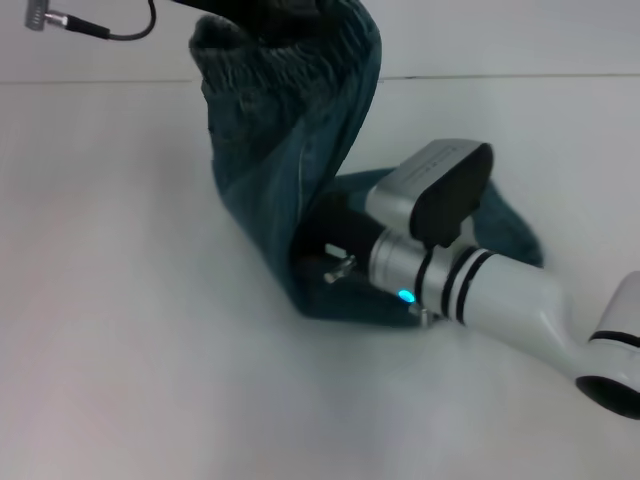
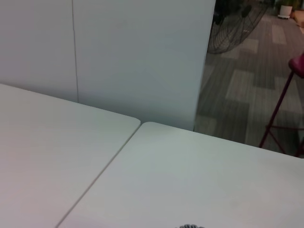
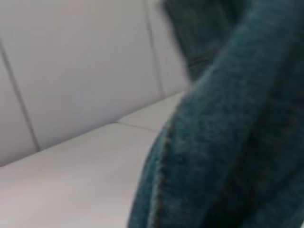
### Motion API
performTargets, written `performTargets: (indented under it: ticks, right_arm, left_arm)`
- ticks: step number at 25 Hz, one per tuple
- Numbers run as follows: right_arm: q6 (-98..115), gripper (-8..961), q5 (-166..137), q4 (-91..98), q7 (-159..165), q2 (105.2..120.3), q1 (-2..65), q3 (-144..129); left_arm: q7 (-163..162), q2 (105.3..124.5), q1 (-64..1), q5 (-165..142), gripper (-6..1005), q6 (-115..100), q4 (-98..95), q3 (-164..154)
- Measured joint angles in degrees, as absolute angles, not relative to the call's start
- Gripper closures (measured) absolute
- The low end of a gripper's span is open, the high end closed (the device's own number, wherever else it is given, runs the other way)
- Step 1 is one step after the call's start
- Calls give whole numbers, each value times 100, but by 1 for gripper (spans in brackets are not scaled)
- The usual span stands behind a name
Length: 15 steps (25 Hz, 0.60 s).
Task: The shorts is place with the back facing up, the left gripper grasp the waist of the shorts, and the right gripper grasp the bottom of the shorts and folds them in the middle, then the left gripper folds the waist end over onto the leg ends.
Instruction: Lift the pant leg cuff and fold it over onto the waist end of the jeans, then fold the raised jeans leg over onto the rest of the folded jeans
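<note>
Nearest, the right hand (image 1: 335,262) is buried in the denim shorts (image 1: 290,180) on the white surface (image 1: 120,330); its grip cannot be told. Farther, the ruffled waist (image 1: 255,62) hangs raised, probably held by the left hand, partly seen. Final fold underway, unfinished.

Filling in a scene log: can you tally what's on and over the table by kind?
Shorts: 1
Robot arms in view: 2, the left one partly seen at the top edge, and the right arm, its tool down in the fabric
Cable with plug: 1
Tables: 2, butted together
Total: 6
</note>
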<state>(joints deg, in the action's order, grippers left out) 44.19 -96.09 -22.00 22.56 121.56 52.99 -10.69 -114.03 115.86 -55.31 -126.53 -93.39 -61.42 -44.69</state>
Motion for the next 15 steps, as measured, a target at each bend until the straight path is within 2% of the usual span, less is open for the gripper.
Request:
performTargets:
  ticks: [9, 12, 15]
  right_arm:
    - [4275, 953, -10535, -2253, 2268, 12139, 5083, -287]
    - [4303, 953, -10528, -2000, 2267, 12106, 4800, -141]
    - [4516, 952, -10514, -1513, 2272, 12076, 4395, 155]
  left_arm:
    - [-11386, 11638, -5382, -12669, 915, -9304, -6140, -4509]
    - [-11368, 11672, -5308, -12644, 916, -9279, -6145, -4508]
    - [-11330, 11785, -5245, -12640, 917, -9241, -6173, -4509]
